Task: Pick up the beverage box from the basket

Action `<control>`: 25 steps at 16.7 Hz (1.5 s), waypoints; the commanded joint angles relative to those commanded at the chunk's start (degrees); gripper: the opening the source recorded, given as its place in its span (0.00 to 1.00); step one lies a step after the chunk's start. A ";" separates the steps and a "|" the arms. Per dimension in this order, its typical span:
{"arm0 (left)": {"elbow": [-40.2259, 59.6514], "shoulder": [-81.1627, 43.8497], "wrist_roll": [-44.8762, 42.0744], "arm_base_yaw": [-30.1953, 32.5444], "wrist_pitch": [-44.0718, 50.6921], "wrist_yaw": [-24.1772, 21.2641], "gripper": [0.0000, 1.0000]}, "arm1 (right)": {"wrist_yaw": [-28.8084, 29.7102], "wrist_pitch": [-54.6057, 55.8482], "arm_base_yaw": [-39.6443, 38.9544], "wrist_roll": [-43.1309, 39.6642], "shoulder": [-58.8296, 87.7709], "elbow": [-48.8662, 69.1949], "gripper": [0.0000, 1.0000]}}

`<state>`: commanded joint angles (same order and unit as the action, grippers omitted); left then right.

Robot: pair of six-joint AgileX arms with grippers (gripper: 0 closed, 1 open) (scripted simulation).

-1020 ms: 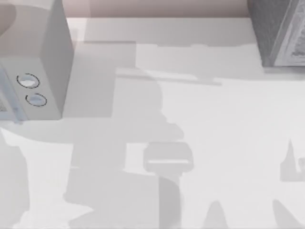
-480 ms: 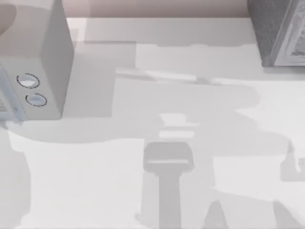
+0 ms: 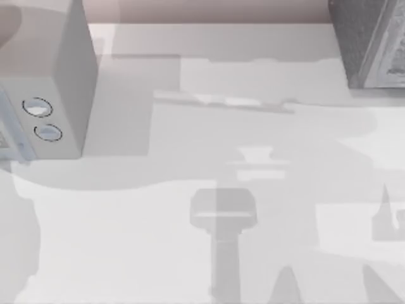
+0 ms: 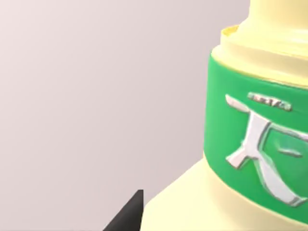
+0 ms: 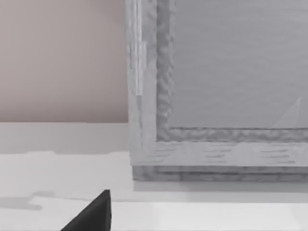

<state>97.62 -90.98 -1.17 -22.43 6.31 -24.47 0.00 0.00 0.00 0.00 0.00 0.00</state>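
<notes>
Risk: left claw [image 4: 129, 215] (spread or pressed together, can't tell) sits almost against a pale yellow container with a green band [image 4: 250, 144]. I can't tell if that is the beverage box, so it could grab the wrong item or knock it over. Right claw [image 5: 94, 214], state also unclear, hangs low over the table [image 3: 126, 253] facing the textured grey box [image 3: 361, 44]. Versus a second ago, the arm shadows on the table have swung from left-centre toward the right, while the grey box with two rings [image 3: 63, 76] is unmoved.
</notes>
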 joint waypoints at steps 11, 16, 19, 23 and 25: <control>-19.33 16.52 0.47 4.22 -0.51 4.66 0.00 | 0.00 0.00 0.00 0.00 0.00 0.00 1.00; -43.24 39.30 0.66 9.65 -2.44 10.31 0.00 | 0.00 0.00 0.00 0.00 0.00 0.00 1.00; -59.09 54.44 0.79 13.31 -3.70 14.20 0.00 | 0.00 0.00 0.00 0.00 0.00 0.00 1.00; -78.64 73.02 0.95 17.85 -5.15 19.17 0.00 | 0.00 0.00 0.00 0.00 0.00 0.00 1.00; -86.66 80.54 1.03 19.71 -5.67 21.27 0.00 | 0.00 0.00 0.00 0.00 0.00 0.00 1.00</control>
<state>10.96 -10.45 -0.14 -2.72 0.64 -3.20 0.00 0.00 0.00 0.00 0.00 0.00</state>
